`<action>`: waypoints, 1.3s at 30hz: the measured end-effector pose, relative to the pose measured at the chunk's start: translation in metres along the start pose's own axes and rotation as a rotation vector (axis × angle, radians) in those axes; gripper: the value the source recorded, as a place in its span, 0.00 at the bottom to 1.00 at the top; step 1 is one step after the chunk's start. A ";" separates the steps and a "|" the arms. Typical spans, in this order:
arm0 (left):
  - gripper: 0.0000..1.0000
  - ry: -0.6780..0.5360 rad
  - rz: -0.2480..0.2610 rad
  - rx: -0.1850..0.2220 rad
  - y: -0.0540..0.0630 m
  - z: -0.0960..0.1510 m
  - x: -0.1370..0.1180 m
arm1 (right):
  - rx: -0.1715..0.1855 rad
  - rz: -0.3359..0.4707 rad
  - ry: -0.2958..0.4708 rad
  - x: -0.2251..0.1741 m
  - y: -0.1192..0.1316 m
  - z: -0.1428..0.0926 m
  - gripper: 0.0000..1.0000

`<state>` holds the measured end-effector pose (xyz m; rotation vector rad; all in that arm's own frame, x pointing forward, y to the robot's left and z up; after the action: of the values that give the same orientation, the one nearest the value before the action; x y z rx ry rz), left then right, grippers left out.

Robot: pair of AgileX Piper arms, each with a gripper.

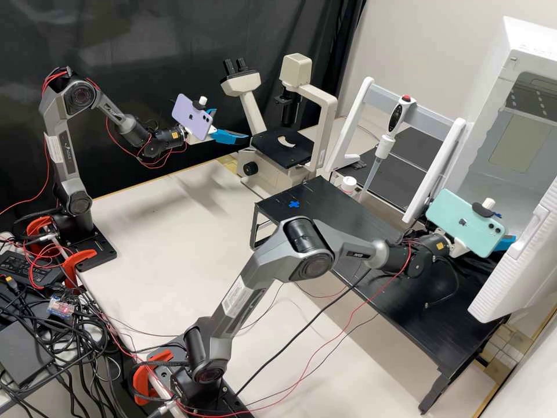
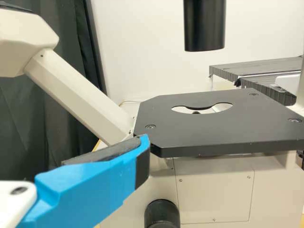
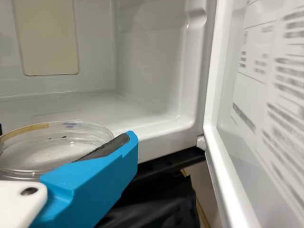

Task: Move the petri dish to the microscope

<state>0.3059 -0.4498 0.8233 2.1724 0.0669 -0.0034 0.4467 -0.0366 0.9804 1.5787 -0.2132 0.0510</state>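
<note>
Likely to keep it level, the right gripper point(image 1: 506, 228) held the petri dish point(image 3: 52, 152) between jaws parted to its width, with the white chamber point(image 3: 149, 66) ahead, while the left gripper point(image 1: 232, 125), jaws wide and empty, left the microscope stage point(image 2: 213, 130) ahead accessible.

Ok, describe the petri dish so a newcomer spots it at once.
Find the open white cabinet. At its mouth, by the right gripper, is a shallow round petri dish. Unlike the opaque cabinet and gripper, it is clear, with a tan strip along its rim.
</note>
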 end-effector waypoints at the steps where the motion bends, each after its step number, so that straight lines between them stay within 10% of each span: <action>1: 1.00 0.000 0.000 0.000 0.000 0.000 0.000 | -0.002 0.001 0.003 -0.004 0.000 -0.001 0.00; 17: 1.00 0.000 0.000 0.000 0.000 0.000 0.000 | 0.025 0.059 0.185 -0.136 -0.023 -0.032 0.00; 39: 1.00 0.000 0.000 0.000 0.000 0.000 0.000 | -0.075 -0.358 0.585 -0.252 -0.175 -0.166 0.00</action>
<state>0.3059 -0.4498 0.8233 2.1724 0.0669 -0.0034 0.2457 0.1559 0.7693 1.4425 0.5177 0.2178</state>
